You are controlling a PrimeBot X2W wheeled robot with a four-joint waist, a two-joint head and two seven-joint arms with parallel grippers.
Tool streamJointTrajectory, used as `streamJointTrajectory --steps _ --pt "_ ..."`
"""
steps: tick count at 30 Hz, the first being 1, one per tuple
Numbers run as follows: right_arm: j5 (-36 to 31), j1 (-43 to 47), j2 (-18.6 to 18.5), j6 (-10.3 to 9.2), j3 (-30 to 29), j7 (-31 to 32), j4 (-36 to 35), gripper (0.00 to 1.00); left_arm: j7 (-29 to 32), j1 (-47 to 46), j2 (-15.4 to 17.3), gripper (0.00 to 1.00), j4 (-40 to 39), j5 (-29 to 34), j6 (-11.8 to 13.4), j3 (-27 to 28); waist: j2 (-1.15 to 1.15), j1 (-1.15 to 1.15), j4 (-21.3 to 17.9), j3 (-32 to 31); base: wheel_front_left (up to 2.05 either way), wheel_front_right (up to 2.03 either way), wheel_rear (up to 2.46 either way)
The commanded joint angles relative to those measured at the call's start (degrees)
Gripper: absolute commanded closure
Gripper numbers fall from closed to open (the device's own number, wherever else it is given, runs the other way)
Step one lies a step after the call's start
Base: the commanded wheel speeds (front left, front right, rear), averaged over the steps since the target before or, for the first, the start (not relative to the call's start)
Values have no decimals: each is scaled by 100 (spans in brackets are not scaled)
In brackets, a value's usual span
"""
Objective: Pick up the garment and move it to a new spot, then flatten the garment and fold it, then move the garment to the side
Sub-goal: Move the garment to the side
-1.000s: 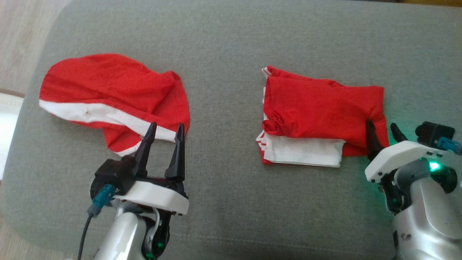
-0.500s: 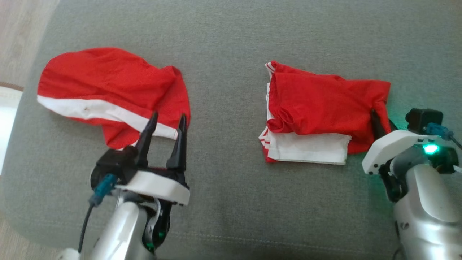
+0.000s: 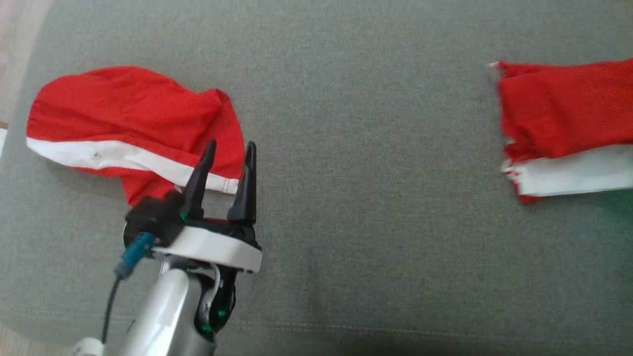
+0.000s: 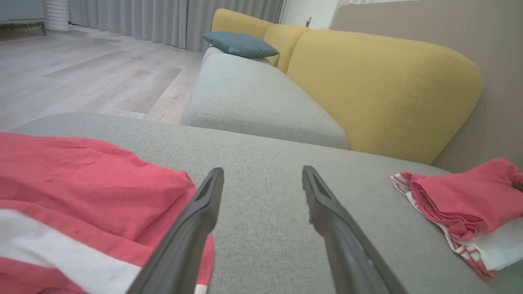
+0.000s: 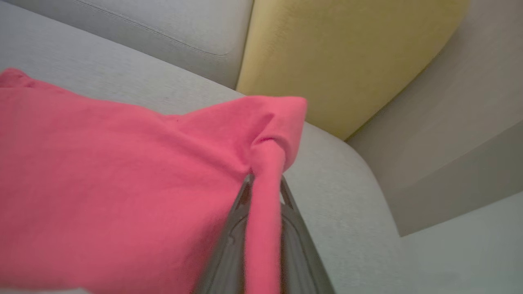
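Two long dark fingers of the left gripper [image 3: 231,144] rise at the lower left of the head view, spread apart with nothing between them. Their tips show against the lower right edge of a loose, rumpled red garment with a white band [image 3: 123,109]; whether they touch it cannot be told. That cloth lies at the left of the grey fabric sofa cushion [image 3: 371,198], and a wide bare stretch of cushion lies between it and the folded red and white garment [image 3: 559,109], which sits at the right edge of the frame, cut off by it, with its white layer lowest. In the right wrist view the right gripper [image 5: 264,180] is at the bottom centre, its fingers closed on a bunched corner of that folded garment, whose red cloth spreads across the left half. Beyond it stands the mustard-yellow upholstered backrest [image 5: 327,53]. In the left wrist view a blue-grey pillow [image 4: 239,44] rests on the far seat at upper centre, with pale wooden floor [image 4: 81,73] and grey curtains [image 4: 163,20] at upper left.
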Motion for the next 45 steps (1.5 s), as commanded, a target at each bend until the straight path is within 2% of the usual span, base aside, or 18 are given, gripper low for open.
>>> streamJointTrajectory --steps 1,5,9,20,21,22,23,31,34,40,45 --pt "-71 -147 -250 -5 30 -69 -197 100 -29 -232 23 0 -252 -133 38 175 0 -1 14 67 0 0 0" --pt "-273 -190 -640 -5 -94 -63 -346 100 -29 -343 23 0 -354 -277 103 141 0 -1 41 250 0 0 0" --pt "-386 -175 -843 -5 -354 -10 -571 100 -29 -442 23 0 -411 -294 119 115 0 -1 65 402 0 0 0" --pt "31 30 -847 -5 -315 2 -1104 100 -29 -488 23 0 -401 -286 109 137 0 -1 27 491 0 0 0" --pt "90 33 -807 -5 -335 -6 -1124 63 -29 -488 23 0 -389 -281 107 139 0 -1 19 473 0 0 0" --pt "146 30 -755 -5 -360 -14 -1146 16 -29 -488 23 0 -376 -277 105 142 0 -1 10 448 0 0 0" --pt "216 18 -684 -5 -413 18 -1143 0 -29 -485 23 0 -361 -272 103 146 0 -1 0 417 0 0 0" --pt "286 56 -277 -5 -274 -43 -1359 0 -29 -376 23 0 -243 -248 68 174 0 -1 -26 1 0 0 0" --pt "352 109 -9 -5 -158 -133 -1429 0 -29 -269 23 0 -213 -220 63 218 0 -1 -27 -273 0 0 0" --pt "545 369 762 -5 47 -417 -1673 0 -29 1 23 0 -189 -104 39 419 0 -1 -35 -845 0 0 0" --pt "687 800 1631 -5 -109 -731 -1939 0 -29 272 23 0 -209 -25 4 639 0 -1 -68 -1280 0 0 0"
